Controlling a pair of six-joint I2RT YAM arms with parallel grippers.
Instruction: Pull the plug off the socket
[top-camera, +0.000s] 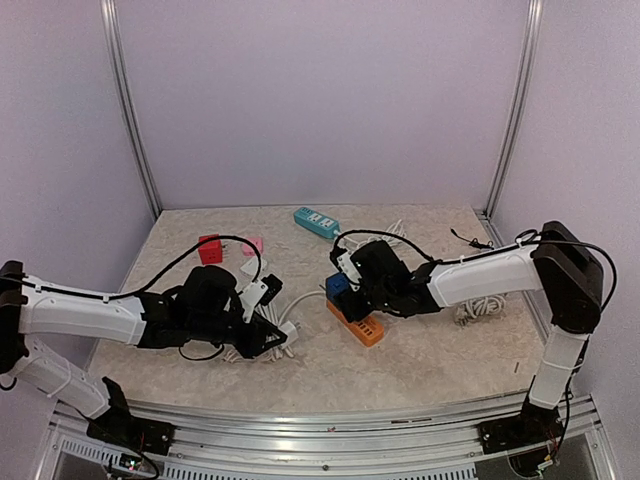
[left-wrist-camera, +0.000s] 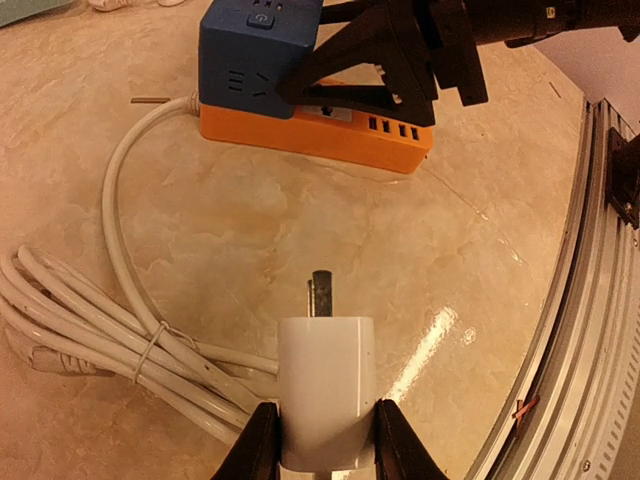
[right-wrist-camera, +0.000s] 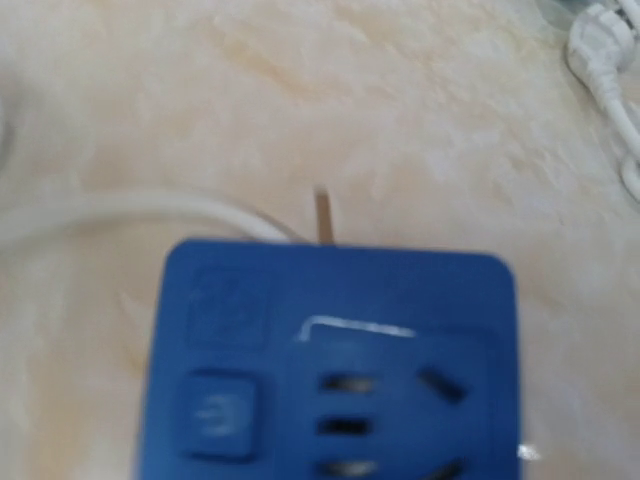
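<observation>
My left gripper (left-wrist-camera: 327, 445) is shut on a white plug (left-wrist-camera: 327, 385), also seen in the top view (top-camera: 288, 328). The plug's metal prongs (left-wrist-camera: 320, 295) are bare and point at the socket, well short of it. The blue socket cube (left-wrist-camera: 255, 50) sits on one end of an orange power strip (left-wrist-camera: 330, 135). My right gripper (top-camera: 352, 278) has its black fingers (left-wrist-camera: 400, 50) open at the cube. The cube's face (right-wrist-camera: 335, 360) fills the right wrist view, with empty slots; that gripper's own fingers are hidden there.
A bundled white cable (left-wrist-camera: 90, 330) lies left of the plug. A teal power strip (top-camera: 316, 222), a red cube (top-camera: 209, 249) and a pink block (top-camera: 253, 244) lie further back. A white cable coil (top-camera: 480, 308) lies at the right. The metal rail (left-wrist-camera: 590, 300) runs close by.
</observation>
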